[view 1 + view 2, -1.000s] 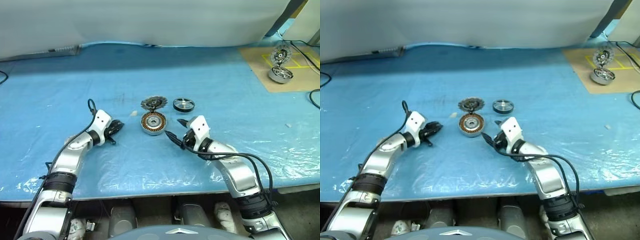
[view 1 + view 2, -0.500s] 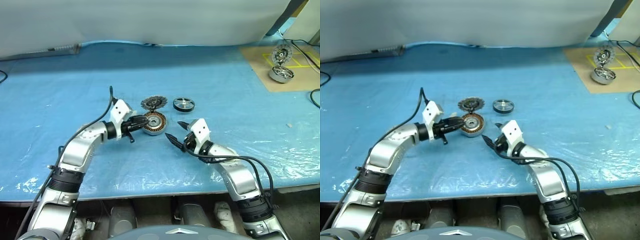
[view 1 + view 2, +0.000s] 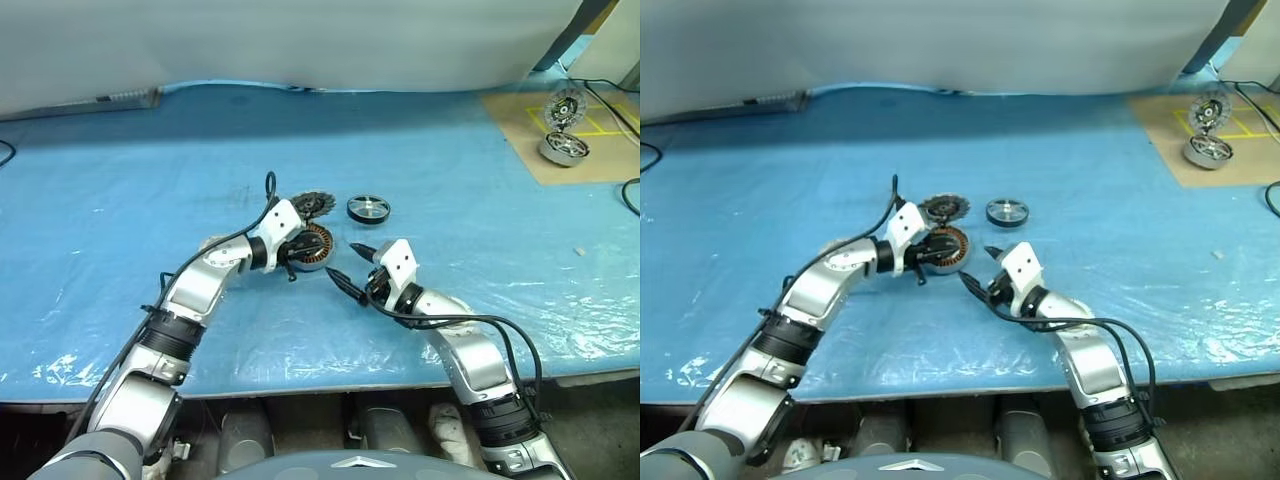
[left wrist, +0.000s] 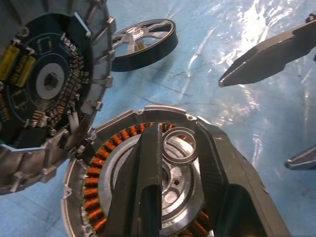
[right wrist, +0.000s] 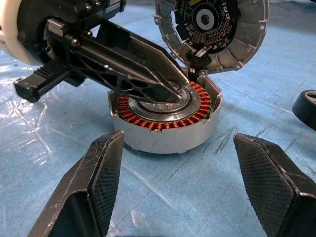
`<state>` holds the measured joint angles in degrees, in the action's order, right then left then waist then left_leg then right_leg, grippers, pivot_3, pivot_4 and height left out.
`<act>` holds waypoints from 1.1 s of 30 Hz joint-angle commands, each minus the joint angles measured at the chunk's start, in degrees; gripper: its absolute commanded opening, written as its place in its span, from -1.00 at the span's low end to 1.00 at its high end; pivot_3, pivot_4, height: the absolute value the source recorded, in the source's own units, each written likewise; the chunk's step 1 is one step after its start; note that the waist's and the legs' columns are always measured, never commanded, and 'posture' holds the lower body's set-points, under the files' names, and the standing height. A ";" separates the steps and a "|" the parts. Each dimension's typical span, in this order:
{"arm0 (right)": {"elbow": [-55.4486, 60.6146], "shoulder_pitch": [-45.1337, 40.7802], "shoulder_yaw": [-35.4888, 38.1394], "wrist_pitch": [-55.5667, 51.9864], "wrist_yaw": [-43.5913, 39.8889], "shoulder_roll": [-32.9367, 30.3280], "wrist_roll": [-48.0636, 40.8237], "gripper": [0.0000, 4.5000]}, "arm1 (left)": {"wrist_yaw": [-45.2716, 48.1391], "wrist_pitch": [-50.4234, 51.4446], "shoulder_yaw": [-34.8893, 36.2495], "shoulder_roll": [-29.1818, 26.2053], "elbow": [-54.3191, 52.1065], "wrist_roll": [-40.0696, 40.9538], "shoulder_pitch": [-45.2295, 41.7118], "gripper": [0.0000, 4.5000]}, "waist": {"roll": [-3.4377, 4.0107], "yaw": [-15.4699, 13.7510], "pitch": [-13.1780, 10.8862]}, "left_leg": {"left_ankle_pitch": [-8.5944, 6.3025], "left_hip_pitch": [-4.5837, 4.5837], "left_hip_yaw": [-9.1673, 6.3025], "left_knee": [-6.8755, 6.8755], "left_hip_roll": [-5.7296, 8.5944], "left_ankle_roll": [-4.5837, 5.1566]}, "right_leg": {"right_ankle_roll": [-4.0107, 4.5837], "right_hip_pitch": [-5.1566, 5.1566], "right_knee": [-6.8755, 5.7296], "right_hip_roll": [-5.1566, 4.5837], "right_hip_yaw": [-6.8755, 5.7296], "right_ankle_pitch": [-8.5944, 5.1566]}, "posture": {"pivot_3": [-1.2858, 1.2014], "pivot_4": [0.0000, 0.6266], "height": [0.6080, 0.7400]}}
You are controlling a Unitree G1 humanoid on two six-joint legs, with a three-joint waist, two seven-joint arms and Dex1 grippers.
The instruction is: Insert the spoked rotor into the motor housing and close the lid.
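1. The left arm reaches inward across the blue table (image 3: 120, 200), its forearm angled toward the middle and its wrist bent so the left tool (image 4: 177, 148) points slightly downward over the motor housing (image 5: 165, 121).
2. The left tool's two fingers (image 4: 143, 177) lie close together over the silver centre of the housing, on either side of the small centre ring; whether they pinch it I cannot tell.
3. The right arm lies bent at the near edge, its right tool (image 5: 180, 192) pointing at the housing from just beside it, fingers spread wide and holding nothing.
4. The lid (image 5: 212, 29) leans tilted at the housing's far rim, its circuit-board face showing.
5. The spoked rotor (image 3: 368, 208) lies flat on the table, near the housing, on its far right side.
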<state>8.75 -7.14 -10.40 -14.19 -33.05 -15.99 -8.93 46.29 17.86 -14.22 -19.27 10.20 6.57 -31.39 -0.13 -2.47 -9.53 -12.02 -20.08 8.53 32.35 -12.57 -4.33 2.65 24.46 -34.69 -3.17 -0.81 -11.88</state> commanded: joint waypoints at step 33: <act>6.57 -3.61 0.83 -8.71 0.70 -1.11 -2.20 -0.42 | -1.43 5.77 5.70 0.22 -16.40 7.96 11.12 -1.00 | 0.00 0.14 -0.01 | 0.00 0.00 0.00 -0.02 -0.01 0.01 | 0.01 0.00 0.03 0.00 0.00 -0.01 | 0.03 -0.52 1.00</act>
<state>12.03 -9.30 -9.71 -21.76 -32.89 -17.46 -10.29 45.42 23.63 -9.74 -18.69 -3.13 13.43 -21.17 -0.13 -2.33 -9.54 -12.03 -20.08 8.54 32.32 -12.58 -4.32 2.66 24.46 -34.66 -3.17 -0.81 -11.89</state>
